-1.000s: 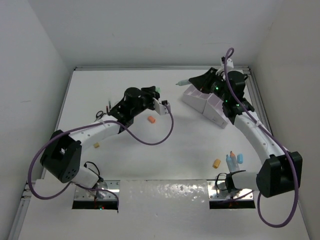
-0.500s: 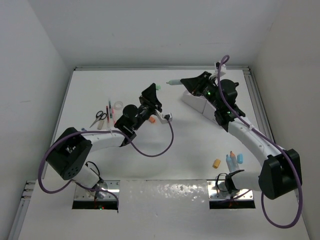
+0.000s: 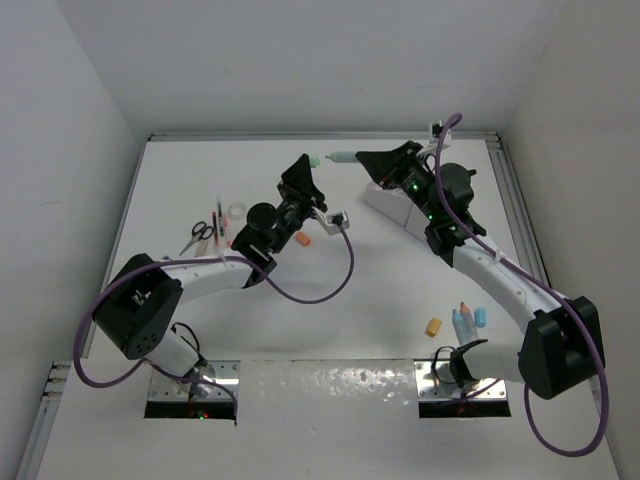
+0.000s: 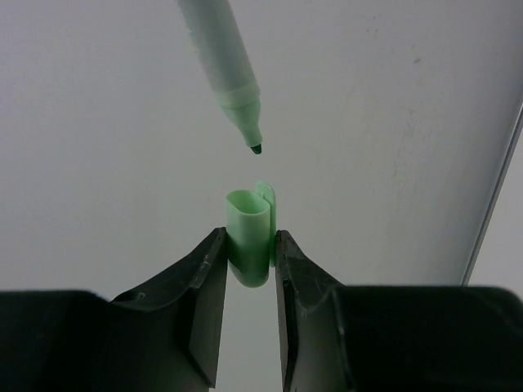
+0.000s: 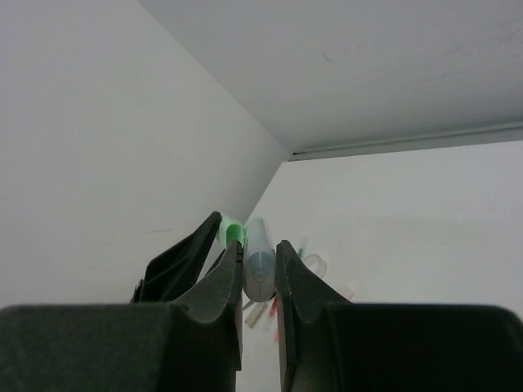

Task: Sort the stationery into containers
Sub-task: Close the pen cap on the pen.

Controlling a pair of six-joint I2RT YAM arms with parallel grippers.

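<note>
My left gripper [image 3: 306, 168] is shut on a small green marker cap [image 4: 249, 235], held up in the air with its open end to my right. My right gripper [image 3: 366, 160] is shut on the barrel of a pale green marker [image 3: 340, 157]. The marker's tip [image 4: 255, 148] hangs just short of the cap's mouth, apart from it. In the right wrist view the marker's rear end [image 5: 260, 271] sits between my fingers, with the cap [image 5: 232, 232] and the left gripper beyond. The white organiser [image 3: 388, 200] lies under the right arm, partly hidden.
Scissors [image 3: 199, 234], red pens [image 3: 218, 222] and a tape ring [image 3: 236, 211] lie at the left. An orange eraser [image 3: 303, 240] lies mid-table. Another orange eraser [image 3: 433, 326] and blue-capped bottles [image 3: 468, 319] lie near the right base. Walls close the sides.
The left gripper has lifted the cap up and back. The right gripper has carried the marker leftwards, so its tip now nearly meets the cap.
</note>
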